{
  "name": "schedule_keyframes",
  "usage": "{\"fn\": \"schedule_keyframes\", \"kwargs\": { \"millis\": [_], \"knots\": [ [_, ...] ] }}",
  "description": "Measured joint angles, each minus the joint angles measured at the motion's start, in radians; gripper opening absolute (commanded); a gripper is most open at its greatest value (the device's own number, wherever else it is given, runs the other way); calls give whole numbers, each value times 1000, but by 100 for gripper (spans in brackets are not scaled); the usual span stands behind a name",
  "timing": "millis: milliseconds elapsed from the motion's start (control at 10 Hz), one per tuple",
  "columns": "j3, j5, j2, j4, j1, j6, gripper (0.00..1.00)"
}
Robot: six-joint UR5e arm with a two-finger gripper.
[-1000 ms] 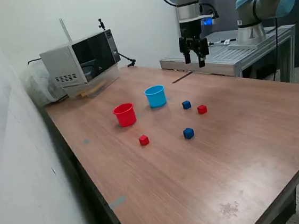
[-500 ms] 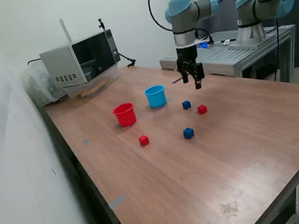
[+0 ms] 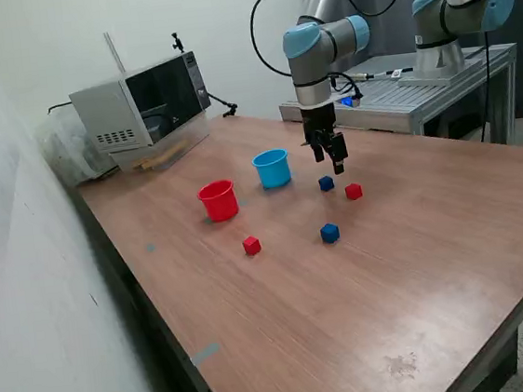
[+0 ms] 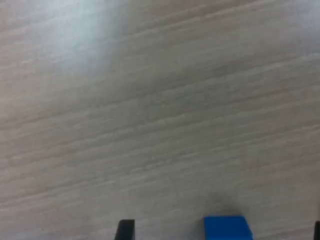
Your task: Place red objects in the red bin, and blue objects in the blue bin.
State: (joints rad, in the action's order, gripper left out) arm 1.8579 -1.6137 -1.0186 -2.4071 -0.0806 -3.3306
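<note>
Pincer (image 3: 330, 158) hangs spread above blue cube (image 3: 326, 184), beside blue cup (image 3: 273, 169).

The exterior view sits up high off one corner of the table (image 3: 418, 264), looking down across it at the gripper (image 3: 328, 156) from well back. The wrist view looks straight down from close above the wood, fingertips (image 4: 125, 229) poking into frame. Both views catch the blue cube (image 3: 326, 184) (image 4: 226, 227) just under the gripper.
</note>
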Motion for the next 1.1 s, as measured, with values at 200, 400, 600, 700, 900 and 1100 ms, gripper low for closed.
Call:
{"fn": "schedule_keyframes", "kwargs": {
  "millis": [200, 400, 600, 700, 900, 1100],
  "knots": [
    [-12, 0, 12, -9, -1, 1, 100],
    [-20, -1, 25, -14, -1, 3, 100],
    [-28, -1, 40, -15, 0, 14, 100],
    [-32, -2, 46, -15, 0, 22, 100],
    [-42, -2, 56, -15, 1, 39, 0],
    [-50, 0, 66, -15, 1, 51, 0]
  ]
}}
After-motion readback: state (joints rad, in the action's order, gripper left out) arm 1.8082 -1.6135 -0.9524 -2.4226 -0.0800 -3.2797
